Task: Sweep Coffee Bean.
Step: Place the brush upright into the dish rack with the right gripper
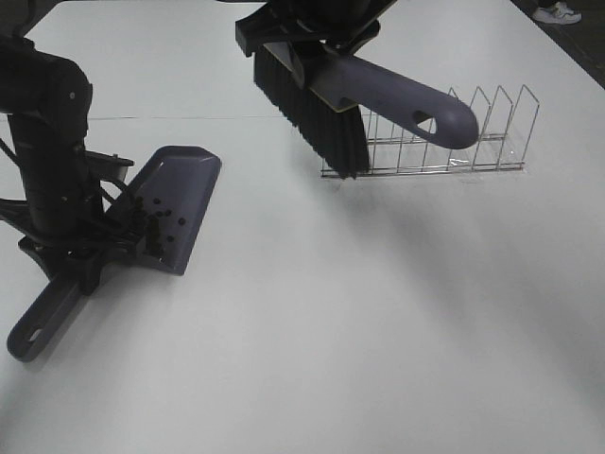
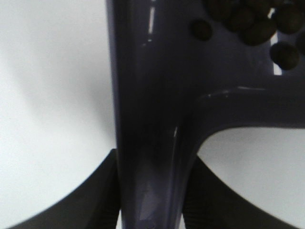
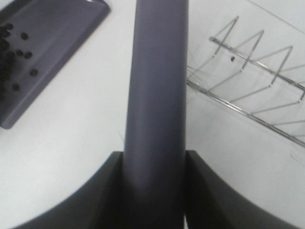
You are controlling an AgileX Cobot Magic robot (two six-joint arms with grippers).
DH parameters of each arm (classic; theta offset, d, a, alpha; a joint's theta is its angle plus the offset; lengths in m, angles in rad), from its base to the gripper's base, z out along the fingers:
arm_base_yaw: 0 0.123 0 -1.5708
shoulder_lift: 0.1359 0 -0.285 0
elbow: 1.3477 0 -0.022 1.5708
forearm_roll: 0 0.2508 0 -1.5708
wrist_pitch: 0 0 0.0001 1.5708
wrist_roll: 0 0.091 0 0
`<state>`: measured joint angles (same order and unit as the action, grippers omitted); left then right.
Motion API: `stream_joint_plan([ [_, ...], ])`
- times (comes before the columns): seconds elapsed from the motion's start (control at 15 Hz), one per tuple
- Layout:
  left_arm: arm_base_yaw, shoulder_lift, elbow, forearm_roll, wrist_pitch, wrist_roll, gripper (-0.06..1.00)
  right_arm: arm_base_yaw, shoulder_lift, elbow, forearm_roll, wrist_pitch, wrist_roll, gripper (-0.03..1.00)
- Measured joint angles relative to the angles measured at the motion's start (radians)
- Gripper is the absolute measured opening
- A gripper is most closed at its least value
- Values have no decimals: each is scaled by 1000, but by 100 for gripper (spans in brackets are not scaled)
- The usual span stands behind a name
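The left hand (image 2: 152,191) is clamped tight on the handle of the purple-grey plastic dustpan (image 1: 175,194), its two dark fingers pressing either side of the stem. The dark brown-black coffee beans (image 1: 151,222) lie inside that pan, bunched toward the rear wall near the handle, with a few scattered further out across its floor. The pan sits low on the white worktop (image 1: 378,331), its front lip pointing away from the arm. The sweeping itself looks essentially done, since no loose cluster shows on the bare surface in front of the lip. The right hand (image 3: 152,191) is closed round the handle of the purple-grey plastic brush with black bristles (image 1: 312,104). It holds the brush above the surface and well apart from the pan. What seems left is putting down the tools, or carrying the pan off to be emptied. Behind the bristles stands a thin chrome wire rack (image 1: 454,142) with upright dividers, and it would not be in the way if the brush came straight down. The right wrist view shows one small dark speck (image 3: 232,58) by the rack's wires. It may be a stray bean, though it is too small to be sure.
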<state>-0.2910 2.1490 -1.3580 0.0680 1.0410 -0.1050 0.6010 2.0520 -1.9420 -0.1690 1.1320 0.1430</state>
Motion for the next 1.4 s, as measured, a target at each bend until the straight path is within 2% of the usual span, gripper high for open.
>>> stream_joint_plan([
  [0.2, 98, -50, 0, -104, 0, 46, 33, -1, -99, 150, -9, -5, 0, 31],
  [0.33, 146, -90, 0, -127, 0, 76, 33, -25, -168, 270, 8, -37, 5, 31],
  [0.47, 152, -124, 14, -133, -3, 86, 33, -116, -259, 447, 46, -96, 23, 31],
  [0.73, 152, -126, 87, -193, -23, 135, 33, -287, -330, 675, 52, -184, 39, 31],
  [1.07, 152, -126, 93, -209, -46, 138, 33, -405, -326, 729, 52, -283, 84, 31],
  [1.13, 152, -126, 93, -216, -49, 138, 33, -425, -306, 731, 9, -324, 113, 31],
  [1.4, 152, -126, 93, -216, -53, 138, 33, -425, -264, 731, -87, -389, 190, 31],
])
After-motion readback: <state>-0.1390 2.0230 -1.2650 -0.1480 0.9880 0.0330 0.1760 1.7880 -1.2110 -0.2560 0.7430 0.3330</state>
